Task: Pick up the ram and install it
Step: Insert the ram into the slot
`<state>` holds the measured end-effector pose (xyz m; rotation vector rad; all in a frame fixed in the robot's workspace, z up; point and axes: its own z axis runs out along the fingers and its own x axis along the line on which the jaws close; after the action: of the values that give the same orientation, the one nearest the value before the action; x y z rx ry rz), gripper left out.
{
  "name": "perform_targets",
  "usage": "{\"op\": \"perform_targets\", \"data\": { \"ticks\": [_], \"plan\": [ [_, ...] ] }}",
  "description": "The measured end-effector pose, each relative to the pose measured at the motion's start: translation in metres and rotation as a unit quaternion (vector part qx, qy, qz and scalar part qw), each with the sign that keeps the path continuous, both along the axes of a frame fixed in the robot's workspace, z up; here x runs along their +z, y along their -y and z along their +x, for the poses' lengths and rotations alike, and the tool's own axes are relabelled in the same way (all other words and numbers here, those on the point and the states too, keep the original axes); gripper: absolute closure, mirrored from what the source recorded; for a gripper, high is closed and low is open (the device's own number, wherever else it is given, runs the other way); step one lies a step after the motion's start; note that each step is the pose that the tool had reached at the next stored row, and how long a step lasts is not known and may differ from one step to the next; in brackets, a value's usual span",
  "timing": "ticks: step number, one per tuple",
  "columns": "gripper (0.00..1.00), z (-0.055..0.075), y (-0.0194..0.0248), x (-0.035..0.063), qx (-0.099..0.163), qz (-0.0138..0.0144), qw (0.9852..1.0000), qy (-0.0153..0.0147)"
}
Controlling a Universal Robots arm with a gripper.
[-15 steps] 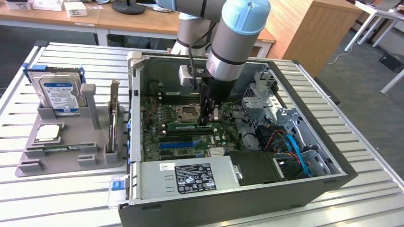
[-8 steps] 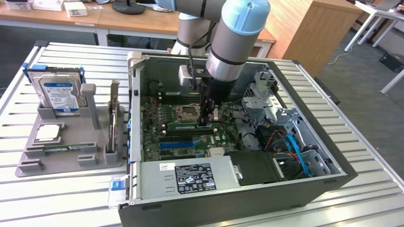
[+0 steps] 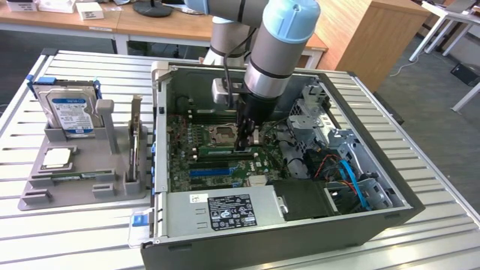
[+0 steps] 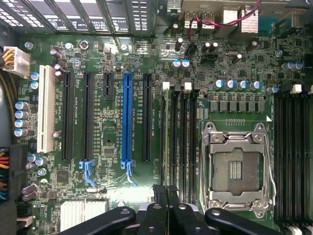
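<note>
Slatted table holds 1 open computer case; inside, claw pressed together beside 1 ram.

One robot arm here, one gripper, one open computer case. Beside it, one hard drive in one grey holder. Down on the board: one blue slot, one white slot, four black card slots, and one processor socket.

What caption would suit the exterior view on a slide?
Robot arm reaching into an open computer case, shut gripper low over the motherboard by a green memory stick.
</note>
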<state>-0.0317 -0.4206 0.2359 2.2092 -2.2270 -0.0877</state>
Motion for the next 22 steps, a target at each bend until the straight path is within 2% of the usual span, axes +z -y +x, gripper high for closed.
{"op": "perform_targets", "data": {
  "ticks": [22],
  "plan": [
    [0.89,-0.0002,-0.0007,-0.0012,-0.002,0.0,1.0,0.0]
  ]
}}
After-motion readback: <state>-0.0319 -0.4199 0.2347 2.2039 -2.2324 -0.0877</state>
